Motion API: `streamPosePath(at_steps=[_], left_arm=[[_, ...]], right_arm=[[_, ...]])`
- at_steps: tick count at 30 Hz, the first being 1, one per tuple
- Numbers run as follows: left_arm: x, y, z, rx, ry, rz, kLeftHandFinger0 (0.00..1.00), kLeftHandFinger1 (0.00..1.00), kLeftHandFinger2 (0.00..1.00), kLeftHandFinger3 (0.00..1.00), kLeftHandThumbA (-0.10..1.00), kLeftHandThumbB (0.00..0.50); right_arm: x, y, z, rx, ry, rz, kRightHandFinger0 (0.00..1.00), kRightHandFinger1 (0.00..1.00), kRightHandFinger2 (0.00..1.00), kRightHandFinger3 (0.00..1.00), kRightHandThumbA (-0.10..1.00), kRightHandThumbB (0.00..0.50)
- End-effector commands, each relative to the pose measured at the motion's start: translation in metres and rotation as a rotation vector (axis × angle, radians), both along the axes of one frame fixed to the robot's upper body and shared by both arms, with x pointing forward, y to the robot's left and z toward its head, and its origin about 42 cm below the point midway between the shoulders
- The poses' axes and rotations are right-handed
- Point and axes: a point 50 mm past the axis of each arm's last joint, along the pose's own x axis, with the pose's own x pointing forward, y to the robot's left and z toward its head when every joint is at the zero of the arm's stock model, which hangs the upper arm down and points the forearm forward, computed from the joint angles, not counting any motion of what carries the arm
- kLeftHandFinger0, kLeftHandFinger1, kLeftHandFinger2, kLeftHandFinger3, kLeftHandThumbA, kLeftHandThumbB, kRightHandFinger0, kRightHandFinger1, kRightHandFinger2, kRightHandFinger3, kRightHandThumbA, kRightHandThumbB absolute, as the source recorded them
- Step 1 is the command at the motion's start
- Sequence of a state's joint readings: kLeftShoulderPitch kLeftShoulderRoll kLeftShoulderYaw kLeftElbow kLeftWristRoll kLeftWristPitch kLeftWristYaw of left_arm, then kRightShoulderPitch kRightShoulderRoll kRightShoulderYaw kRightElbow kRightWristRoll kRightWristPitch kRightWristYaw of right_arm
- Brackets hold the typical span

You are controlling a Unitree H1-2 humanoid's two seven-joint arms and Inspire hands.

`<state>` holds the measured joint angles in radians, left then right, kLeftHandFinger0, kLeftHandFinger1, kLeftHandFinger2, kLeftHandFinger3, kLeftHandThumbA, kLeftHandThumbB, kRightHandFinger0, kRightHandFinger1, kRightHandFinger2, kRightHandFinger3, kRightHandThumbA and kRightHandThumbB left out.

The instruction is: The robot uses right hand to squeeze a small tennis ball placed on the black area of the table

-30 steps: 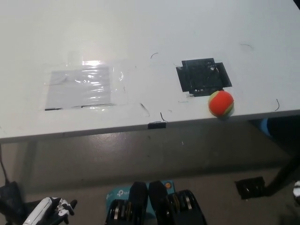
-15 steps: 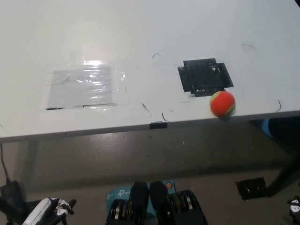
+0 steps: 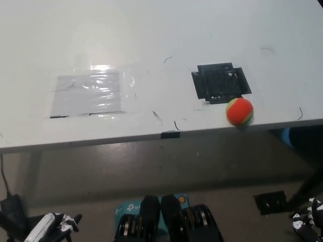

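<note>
Head view: steep look down on a white table (image 3: 151,30) filling the upper half of the frame, floor below it.
Ball: a small tennis ball (image 3: 239,111), round and fuzzy, orange-red with a yellow-green band, sits right of centre near the table's front edge. It touches the lower right corner of the black area and lies mostly on white surface.
Black area: a patch of matte black tape (image 3: 220,82), roughly square with ragged, stepped edges, just above and left of the ball.
Clear film: a glossy, wrinkled plastic sheet (image 3: 91,92) over a grey rectangle at centre left, with a bright glare spot on its upper edge.
Table marks: thin dark scratches and a small black tab (image 3: 170,134) on the front edge.
Right hand: the white and black right hand (image 3: 308,222) shows at the lower right corner, down by the floor and well apart from the ball. It holds nothing; whether its fingers are spread or curled I cannot tell.
Left hand: the white left hand (image 3: 50,225) rests at the lower left, cut off by the bottom edge, finger position unclear.
Change: half a second ago only a sliver of the right hand showed; more of it is in frame now. Ball, tape and film have not shifted.
</note>
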<state>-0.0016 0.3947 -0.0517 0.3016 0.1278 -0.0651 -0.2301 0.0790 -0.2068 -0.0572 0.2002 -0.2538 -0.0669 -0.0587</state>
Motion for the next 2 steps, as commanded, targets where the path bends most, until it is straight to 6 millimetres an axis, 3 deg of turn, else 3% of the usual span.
streamPosePath(at_steps=[1, 2], left_arm=[[0.008, 0.006, 0.0134, 0.007, -0.036, 0.005, 0.06, 0.06, 0.24, 0.32, 0.72, 0.46], [0.0081, 0.0059, 0.0135, 0.007, -0.036, 0.005, 0.06, 0.06, 0.24, 0.32, 0.72, 0.461]], right_arm=[[0.0048, -0.0037, 0.0089, -0.066, -0.063, 0.026, 0.21, 0.23, 0.38, 0.76, 0.16, 0.129], [0.0048, -0.0037, 0.0089, -0.066, -0.063, 0.026, 0.21, 0.23, 0.38, 0.76, 0.16, 0.129]])
